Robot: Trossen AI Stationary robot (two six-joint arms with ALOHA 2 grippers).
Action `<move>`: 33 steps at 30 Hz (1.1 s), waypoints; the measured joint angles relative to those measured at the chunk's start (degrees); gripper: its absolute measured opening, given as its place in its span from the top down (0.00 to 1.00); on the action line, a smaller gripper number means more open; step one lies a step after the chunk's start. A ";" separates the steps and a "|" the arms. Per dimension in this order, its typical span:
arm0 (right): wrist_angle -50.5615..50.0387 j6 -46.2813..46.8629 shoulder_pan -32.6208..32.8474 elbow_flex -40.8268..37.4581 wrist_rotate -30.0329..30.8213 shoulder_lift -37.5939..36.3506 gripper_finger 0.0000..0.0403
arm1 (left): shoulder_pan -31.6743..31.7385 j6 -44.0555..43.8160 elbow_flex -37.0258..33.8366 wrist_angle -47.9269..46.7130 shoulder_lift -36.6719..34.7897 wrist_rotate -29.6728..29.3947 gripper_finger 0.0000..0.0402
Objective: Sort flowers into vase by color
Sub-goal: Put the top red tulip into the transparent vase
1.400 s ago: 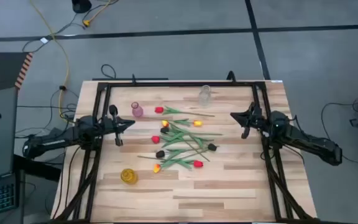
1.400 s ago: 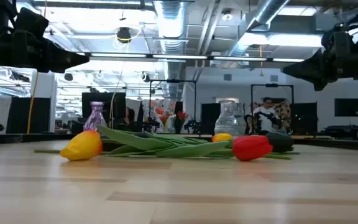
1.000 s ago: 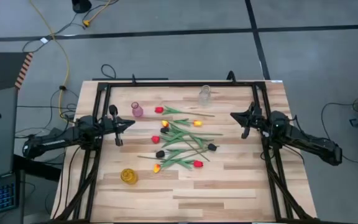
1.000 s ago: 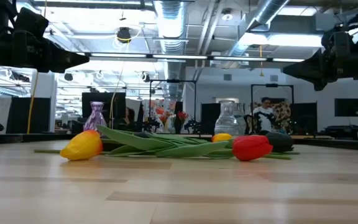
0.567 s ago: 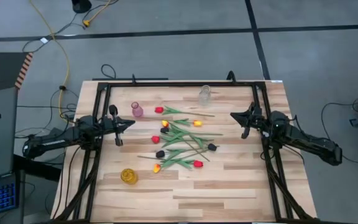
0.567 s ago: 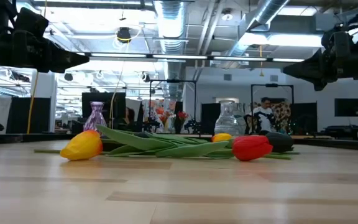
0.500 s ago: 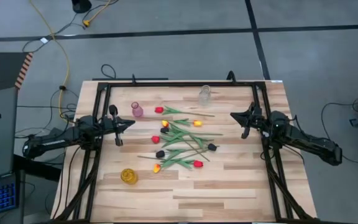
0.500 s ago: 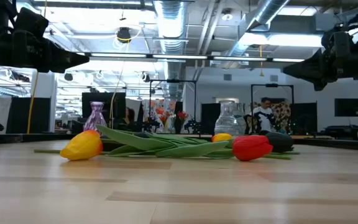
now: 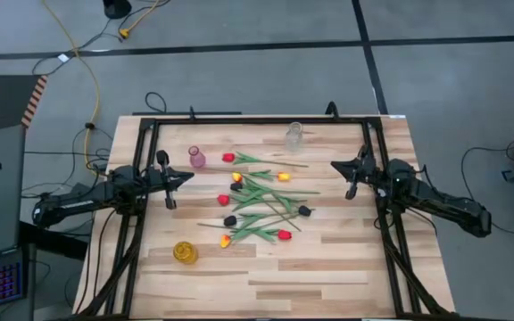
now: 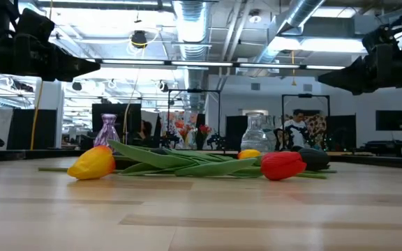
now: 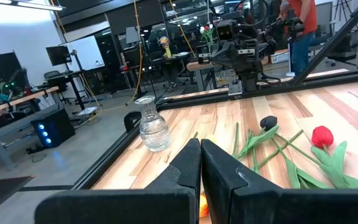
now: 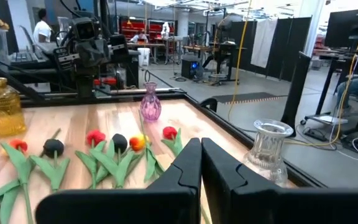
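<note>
Several artificial tulips (image 9: 257,201) with red, yellow-orange and near-black heads lie in a loose heap on the middle of the table, stems flat on the wood. In the low view a yellow head (image 10: 93,164) and a red head (image 10: 283,165) lie nearest. My left gripper (image 9: 187,176) hovers shut to the left of the heap, above the table. My right gripper (image 9: 335,165) hovers shut to the right of it. Both point toward the flowers and touch nothing. The wrist views show each pair of fingers closed together, left (image 11: 199,148) and right (image 12: 200,145).
Three vases stand upright around the heap: a pink one (image 9: 196,158) at far left, a clear glass one (image 9: 294,135) near the far edge, and a yellow one (image 9: 185,252) at near left. A black frame (image 9: 257,119) borders the table. Bare wood lies toward the near edge.
</note>
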 joint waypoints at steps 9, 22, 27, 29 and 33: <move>2.25 -0.29 0.15 0.00 -0.01 -0.04 0.90 | 0.01 -0.02 0.02 0.00 0.01 -0.02 1.00; 5.06 7.05 0.15 0.35 -0.16 -0.02 0.90 | -0.01 0.00 0.01 0.02 0.00 0.00 1.00; 7.16 10.47 0.15 0.45 -0.47 0.00 0.80 | -0.01 0.00 0.00 0.00 0.00 -0.02 1.00; 9.34 12.55 0.15 0.53 -0.49 -0.02 0.73 | -0.01 0.00 0.00 0.02 0.02 -0.02 1.00; 10.69 13.13 0.13 0.58 -0.49 -0.02 0.55 | 0.00 -0.01 0.00 0.02 0.01 -0.01 1.00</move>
